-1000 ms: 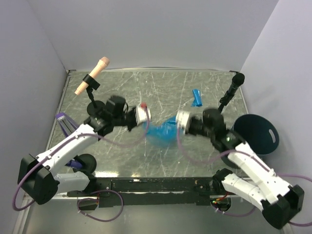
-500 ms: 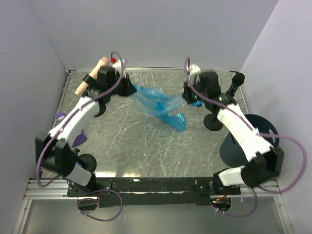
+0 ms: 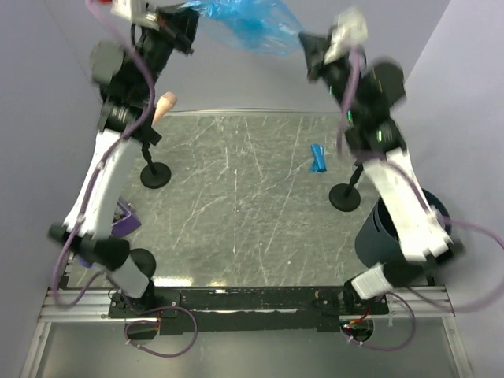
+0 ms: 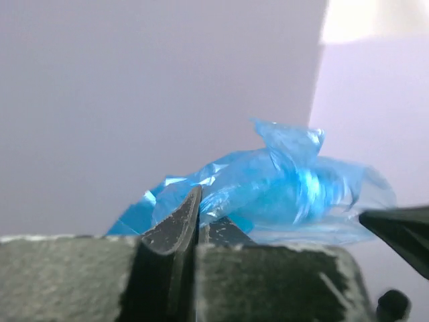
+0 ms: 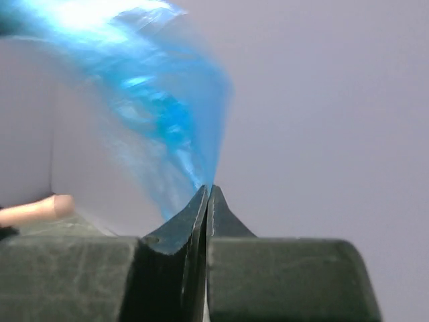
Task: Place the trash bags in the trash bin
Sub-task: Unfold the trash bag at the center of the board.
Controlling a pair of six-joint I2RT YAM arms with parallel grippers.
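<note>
Table (image 3: 236, 236), contents:
- Bag sheet (image 3: 252, 24) hung high above its far edge, strung between left gripper (image 3: 191, 17) and right gripper (image 3: 309, 46).
- Bag roll (image 3: 317, 157) lay on its far right part.
- Right stand (image 3: 344, 197) stood by its right edge.
- Left stand (image 3: 157, 175) stood on its far left.
- Bin (image 3: 374, 236) sat at its right edge, toward the near corner.

Both arms up high, stretched toward far wall.

Left arm (image 3: 96, 185): climbs from near-left base, links almost in line, wrist at top-left of top view, pointing right. Left gripper (image 3: 191, 17): jaws closed, tips pinching edge of trash bag (image 3: 248, 24).

Right arm (image 3: 400, 197): climbs from near-right base, elbow extended, wrist at top, pointing left, blurred in top view. Right gripper (image 3: 305, 41): jaws pressed together, thin film caught between tips.

Grippers face each other, well apart, at similar height.
</note>
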